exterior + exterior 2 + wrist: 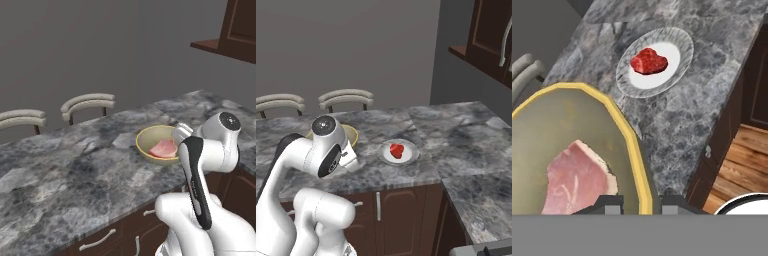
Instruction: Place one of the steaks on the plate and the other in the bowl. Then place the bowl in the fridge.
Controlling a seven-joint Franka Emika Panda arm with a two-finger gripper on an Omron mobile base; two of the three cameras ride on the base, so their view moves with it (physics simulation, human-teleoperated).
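**Bowl gripped at the rim, both steaks served**

The gripper (642,204) is clamped on the near rim of the bowl (572,120), which holds the pale pink steak (574,182). Beside the bowl, on the marble counter (466,135), the plate (679,60) carries the dark red steak (648,61).

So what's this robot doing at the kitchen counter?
It is sorting raw meat. A deep red steak already lies on the white plate, and a paler pink steak lies in the yellowish bowl. The gripper is closed on the bowl's rim, one fingertip inside and one outside. The bowl is held up in the air, and the plate sits on the grey marble counter.
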